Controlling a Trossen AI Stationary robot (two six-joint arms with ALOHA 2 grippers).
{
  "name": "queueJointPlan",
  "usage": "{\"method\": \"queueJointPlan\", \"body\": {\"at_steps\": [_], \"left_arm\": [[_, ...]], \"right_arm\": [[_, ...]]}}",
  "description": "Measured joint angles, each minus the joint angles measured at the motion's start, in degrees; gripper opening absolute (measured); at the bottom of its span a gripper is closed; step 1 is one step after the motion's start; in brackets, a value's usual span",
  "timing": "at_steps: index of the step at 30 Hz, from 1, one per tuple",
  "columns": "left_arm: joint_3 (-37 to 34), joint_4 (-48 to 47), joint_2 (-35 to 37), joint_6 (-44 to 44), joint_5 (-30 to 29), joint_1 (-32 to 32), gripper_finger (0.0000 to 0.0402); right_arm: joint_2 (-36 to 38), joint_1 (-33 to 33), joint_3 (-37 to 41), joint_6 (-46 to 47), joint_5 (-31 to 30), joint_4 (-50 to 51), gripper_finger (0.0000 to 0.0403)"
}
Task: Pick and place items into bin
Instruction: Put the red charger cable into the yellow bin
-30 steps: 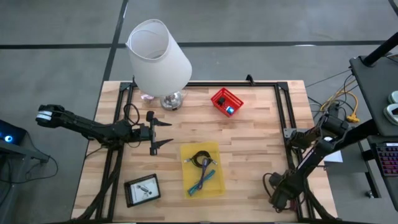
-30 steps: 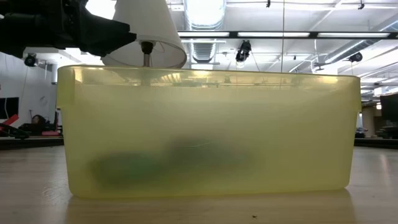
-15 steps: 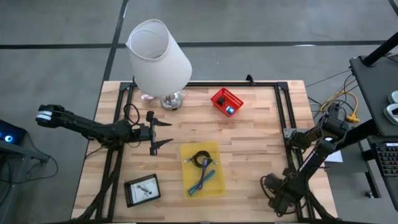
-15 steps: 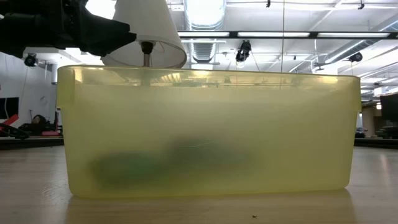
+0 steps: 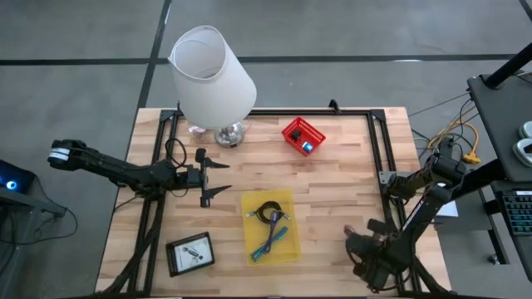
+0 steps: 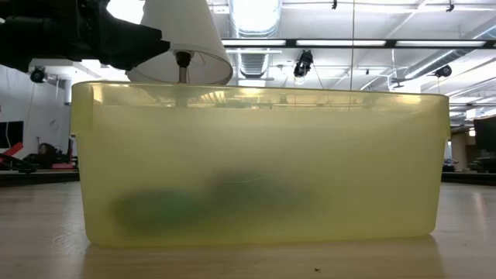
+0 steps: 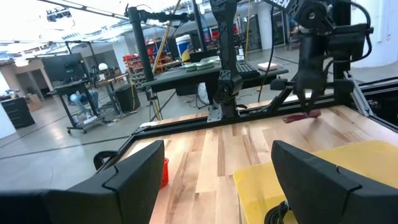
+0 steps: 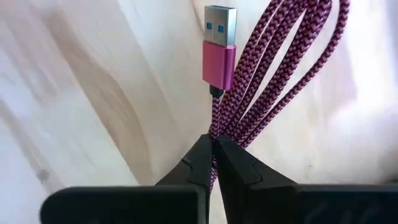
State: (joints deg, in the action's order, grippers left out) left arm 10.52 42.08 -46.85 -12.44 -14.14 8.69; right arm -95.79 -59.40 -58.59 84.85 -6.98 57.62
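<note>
The yellow bin [image 5: 270, 226] sits at the table's middle near side and holds a black coiled cable [image 5: 268, 212] and teal and purple strips [image 5: 273, 239]. In the low view the bin [image 6: 260, 167] fills the picture. My right gripper [image 8: 214, 152] is near the table's right near corner [image 5: 351, 242], shut on a pink-purple braided USB cable [image 8: 267, 74]. The left wrist view shows that cable [image 7: 303, 116] under the right gripper, low over the wood. My left gripper [image 5: 223, 178] is open and level over the table's left middle, left of the bin [image 7: 323, 171]. My right gripper pinches the folded pink-purple cable between its two fingertips [image 8: 199, 155], on several strands [image 8: 219, 134] just behind the USB plug [image 8: 220, 37]. The fingers come from above, pointing down. The loops run out ahead of the tips over the wood; I cannot tell whether they are lifted clear.
A big white lamp [image 5: 212, 71] stands at the far left. A red basket [image 5: 302, 135] sits at the far middle. A black tray with a white card [image 5: 189, 253] lies at the near left. Black frame rails [image 5: 391, 158] border the table.
My right gripper has moved a little toward the table's left, toward the bin. My left arm has kept still.
</note>
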Motion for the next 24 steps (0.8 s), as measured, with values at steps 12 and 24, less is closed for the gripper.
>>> {"method": "queueJointPlan", "body": {"at_steps": [12,24], "left_arm": [[0.00,-0.01,-0.02,-0.01,-0.01,0.00,0.0279],[0.00,0.12,-0.02,-0.01,-0.01,0.00,0.0279]], "right_arm": [[0.07,-0.02,-5.92,-24.72,-40.25,0.36,0.0008],[0.14,1.43,1.68,-24.53,-72.83,-2.33,0.0008]]}}
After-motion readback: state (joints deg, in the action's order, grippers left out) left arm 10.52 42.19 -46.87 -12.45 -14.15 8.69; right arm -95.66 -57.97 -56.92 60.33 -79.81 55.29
